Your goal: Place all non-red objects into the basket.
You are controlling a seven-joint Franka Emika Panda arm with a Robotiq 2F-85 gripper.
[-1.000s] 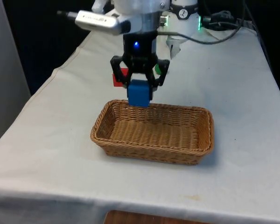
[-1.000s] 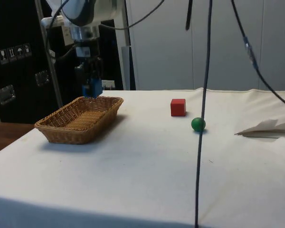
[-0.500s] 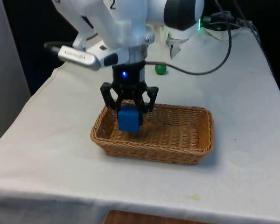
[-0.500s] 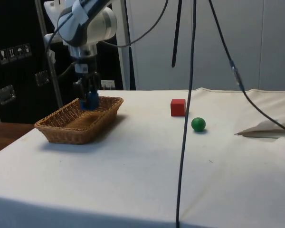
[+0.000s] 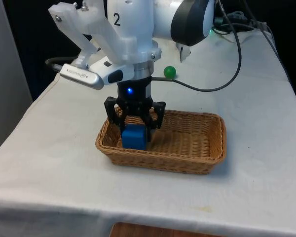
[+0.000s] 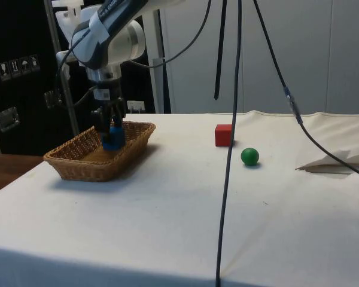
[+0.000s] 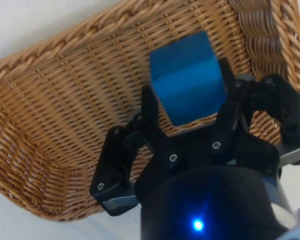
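The blue cube is pinched between the two fingers of the hand, and it sits low inside the basket, at the end that lies toward the front view's left. In the wrist view the blue cube hangs straight below the hand, with the woven floor of the basket directly under it; whether it already touches the floor cannot be told. So the coming move probably needs only a release, straight down, with no sideways shift. The green ball is the other non-red thing, and it lies on the table well apart from the basket, just beside the red cube, which should remain there.
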